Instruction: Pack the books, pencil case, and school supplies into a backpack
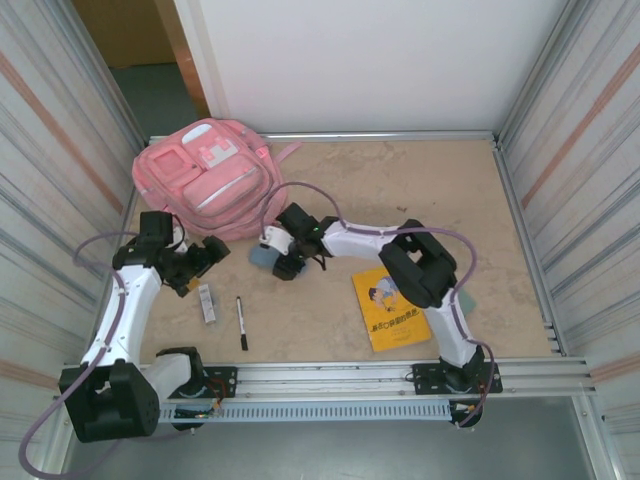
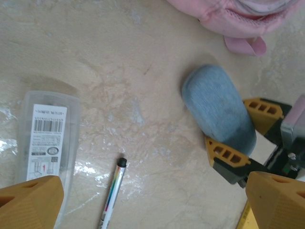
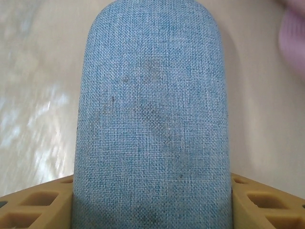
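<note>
Two arms at work. Far left on the table [image 1: 450, 190], big pink backpack [image 1: 205, 175]; near right, thin yellow book [image 1: 390, 308], lying flat. Just below the backpack, soft blue-grey pencil case [image 3: 150, 109], seemingly pinched at one end by right gripper [image 3: 151, 202]. Likely light, squashy, prone to sag: better gripped mid-body. Left gripper [image 2: 152, 205] spread wide, empty, near the pen [image 2: 113, 195].

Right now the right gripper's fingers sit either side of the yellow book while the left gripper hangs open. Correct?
Not the book: the right gripper's fingers sit either side of the pencil case, as the right wrist view shows. The left gripper is open.
</note>
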